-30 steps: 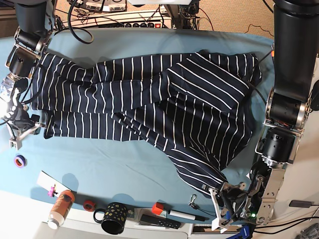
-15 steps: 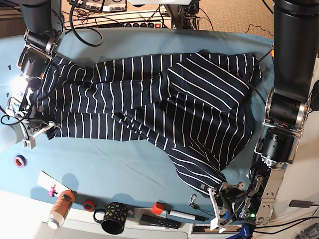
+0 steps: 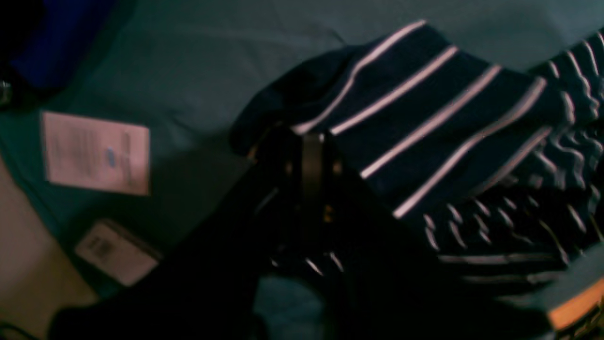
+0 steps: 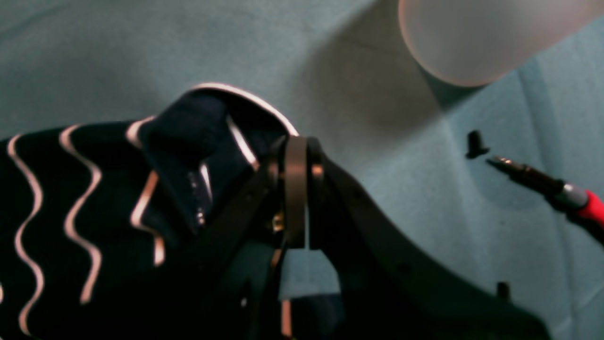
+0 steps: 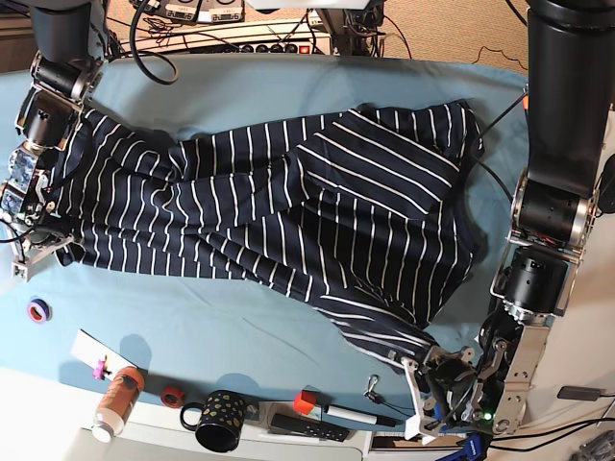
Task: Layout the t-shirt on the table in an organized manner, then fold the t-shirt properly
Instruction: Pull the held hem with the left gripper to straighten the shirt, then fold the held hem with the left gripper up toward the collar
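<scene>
Fingers of both the left gripper (image 3: pixel 311 156) and right gripper (image 4: pixel 296 189) pinch corners of the navy white-striped t-shirt (image 5: pixel 288 211), now stretched flatter across the table (image 5: pixel 240 317) than before.

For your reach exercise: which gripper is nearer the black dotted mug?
Right. The right gripper, shut on the t-shirt at the table's end, is nearer the mug than the left gripper, which grips the shirt's other end.

You see the t-shirt (image 5: pixel 288 202) as soft, matt striped cloth, rumpled into folds. The table (image 5: pixel 211 317) wears smooth matt cloth. The mug (image 5: pixel 219 421) looks glossy.
</scene>
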Robot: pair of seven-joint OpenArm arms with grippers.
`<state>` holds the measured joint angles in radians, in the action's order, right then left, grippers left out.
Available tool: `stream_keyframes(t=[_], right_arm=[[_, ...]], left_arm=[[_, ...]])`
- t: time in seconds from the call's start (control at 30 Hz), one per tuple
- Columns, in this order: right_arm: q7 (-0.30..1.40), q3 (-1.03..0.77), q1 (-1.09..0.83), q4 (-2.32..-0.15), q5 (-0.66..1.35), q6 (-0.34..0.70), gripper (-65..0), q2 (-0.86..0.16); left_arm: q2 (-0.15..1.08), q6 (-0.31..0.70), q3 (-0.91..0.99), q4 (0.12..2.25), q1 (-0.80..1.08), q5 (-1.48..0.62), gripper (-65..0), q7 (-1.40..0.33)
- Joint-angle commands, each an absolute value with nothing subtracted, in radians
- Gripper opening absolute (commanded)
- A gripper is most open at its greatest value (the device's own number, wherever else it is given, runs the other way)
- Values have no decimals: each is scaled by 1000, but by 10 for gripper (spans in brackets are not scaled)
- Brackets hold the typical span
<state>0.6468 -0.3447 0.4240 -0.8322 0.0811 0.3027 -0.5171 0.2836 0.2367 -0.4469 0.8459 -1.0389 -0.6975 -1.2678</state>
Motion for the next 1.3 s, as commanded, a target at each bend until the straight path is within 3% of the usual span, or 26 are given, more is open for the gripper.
stream_keyframes(t=[0.0,0.53,0.9,1.27], right_arm=[[627,-348,451,-850,82,299,-650,-540],[654,-348,449,-850,86,303,-650,-529],[654,-348,449,-850,86,322,-650,-529],[654,-348,449,-850,86,322,-650,-529]], left_arm=[[287,254,-442,875,-1086,-716,-650,-1261],[253,342,-442,904,-1032,-874,-650,-1340],[287,353,-442,920,-952,-876,-650,-1354],[405,356,-442,1246,-743,-807,-650,-1341]])
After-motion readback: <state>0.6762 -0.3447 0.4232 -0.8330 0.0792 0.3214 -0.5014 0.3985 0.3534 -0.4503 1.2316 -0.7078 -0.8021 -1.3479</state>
